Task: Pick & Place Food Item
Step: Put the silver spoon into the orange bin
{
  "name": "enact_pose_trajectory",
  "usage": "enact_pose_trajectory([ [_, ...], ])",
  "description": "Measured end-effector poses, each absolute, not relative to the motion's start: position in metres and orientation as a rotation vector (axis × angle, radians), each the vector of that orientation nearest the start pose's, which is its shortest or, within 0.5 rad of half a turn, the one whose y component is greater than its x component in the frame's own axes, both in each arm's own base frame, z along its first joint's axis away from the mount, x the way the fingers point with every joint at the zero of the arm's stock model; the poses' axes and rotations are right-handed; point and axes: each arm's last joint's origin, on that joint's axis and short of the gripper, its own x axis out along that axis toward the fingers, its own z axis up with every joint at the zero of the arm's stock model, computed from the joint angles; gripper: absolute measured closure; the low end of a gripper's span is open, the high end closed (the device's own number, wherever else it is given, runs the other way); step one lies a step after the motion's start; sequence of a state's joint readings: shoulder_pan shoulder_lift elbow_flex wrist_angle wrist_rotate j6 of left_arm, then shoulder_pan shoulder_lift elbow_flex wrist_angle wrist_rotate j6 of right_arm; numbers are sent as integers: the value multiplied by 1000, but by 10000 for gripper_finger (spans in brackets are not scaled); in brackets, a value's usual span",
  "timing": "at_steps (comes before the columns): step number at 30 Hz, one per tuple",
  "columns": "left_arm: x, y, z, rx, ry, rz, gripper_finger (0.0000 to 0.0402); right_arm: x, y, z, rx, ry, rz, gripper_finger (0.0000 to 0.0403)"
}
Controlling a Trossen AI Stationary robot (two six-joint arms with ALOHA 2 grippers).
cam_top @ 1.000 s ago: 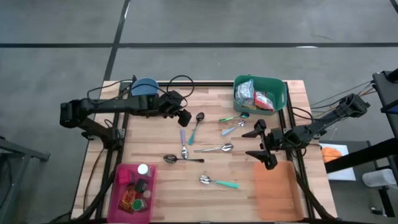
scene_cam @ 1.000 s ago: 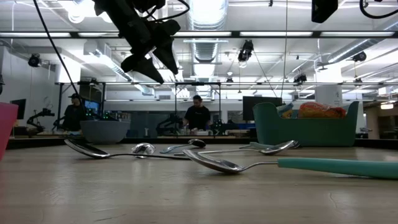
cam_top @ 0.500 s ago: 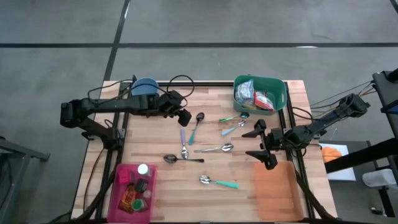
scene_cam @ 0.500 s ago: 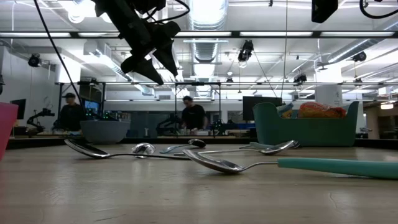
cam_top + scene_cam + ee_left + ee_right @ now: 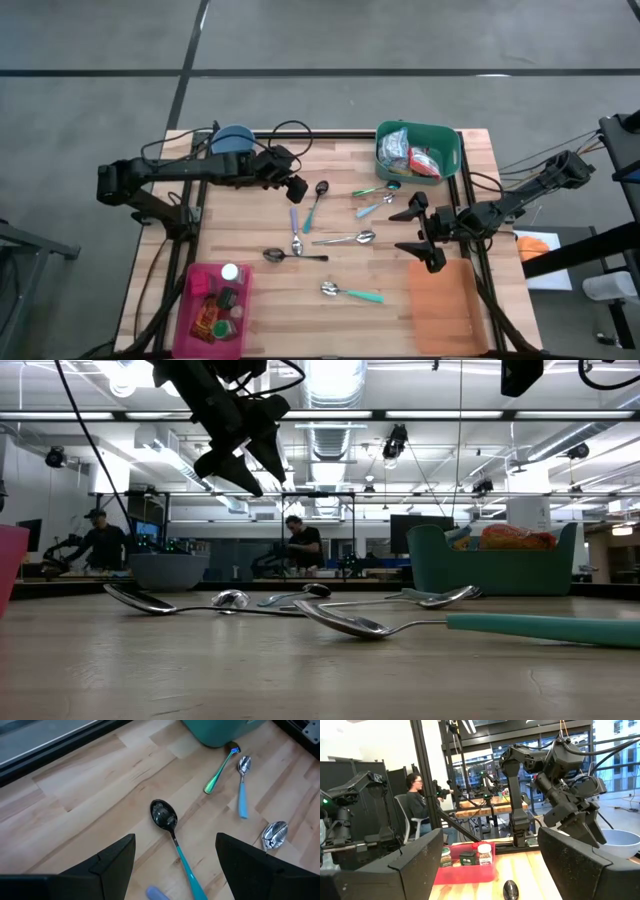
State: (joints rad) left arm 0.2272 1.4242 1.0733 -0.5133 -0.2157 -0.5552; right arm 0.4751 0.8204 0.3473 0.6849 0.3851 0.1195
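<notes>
**High view: both arms are hovering open-jawed, food items not yet picked**

High view is showing the left gripper (image 5: pixel 296 190) hanging above the butcher-block wooden table (image 5: pixel 250 225), jaws spread wide and holding nothing, just beside the black-bowled spoon with a teal handle (image 5: pixel 317 203). The right gripper (image 5: pixel 418 232) is waiting near the table's right side, fingers likewise wide and empty, beside the flat orange mat (image 5: pixel 440 305). The task's things, packaged food items (image 5: pixel 410 155), are lying in the green plastic bin (image 5: pixel 450 150) at the far right corner; further small jars and packets are sitting in the pink plastic tray (image 5: pixel 190 305) at the near left corner.

Risks, as a judgement: scattered spoons are lying between the grippers and both containers, so a low sweep is likely to knock cutlery aside. A descent here by the left gripper would close on the spoon, not food. Crinkly packets in the bin may slip or drag a neighbour out.

Left wrist view is showing what the high view does not: the spoon's glossy bowl (image 5: pixel 164 815) lying directly ahead between the dark fingertips, with an iridescent green spoon (image 5: pixel 220 770) touching the bin's base. Low view alone is showing the left gripper's clearance above the table, and people working in the room behind. Right wrist view is showing the pink tray's jars (image 5: pixel 470 857) upright.
</notes>
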Motion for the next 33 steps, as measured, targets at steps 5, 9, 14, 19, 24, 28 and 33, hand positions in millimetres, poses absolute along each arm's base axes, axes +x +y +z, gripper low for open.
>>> enact_pose_trajectory([
  [5,286,72,264,-516,733,645,122,163,72,258,214,-185,102,81],
  [9,286,72,264,-516,733,645,122,163,72,257,212,-179,101,81],
  [14,286,72,264,-516,733,645,122,163,72,257,183,-180,99,81],
  [19,286,72,264,-516,733,645,122,163,72,257,188,-180,100,81],
  [24,286,72,264,-516,733,646,122,163,71,258,171,-189,93,81],
  [28,286,72,264,-516,733,646,122,164,72,253,163,-136,93,81],
  [33,285,72,264,-516,733,646,122,165,73,243,172,-41,90,81],
])
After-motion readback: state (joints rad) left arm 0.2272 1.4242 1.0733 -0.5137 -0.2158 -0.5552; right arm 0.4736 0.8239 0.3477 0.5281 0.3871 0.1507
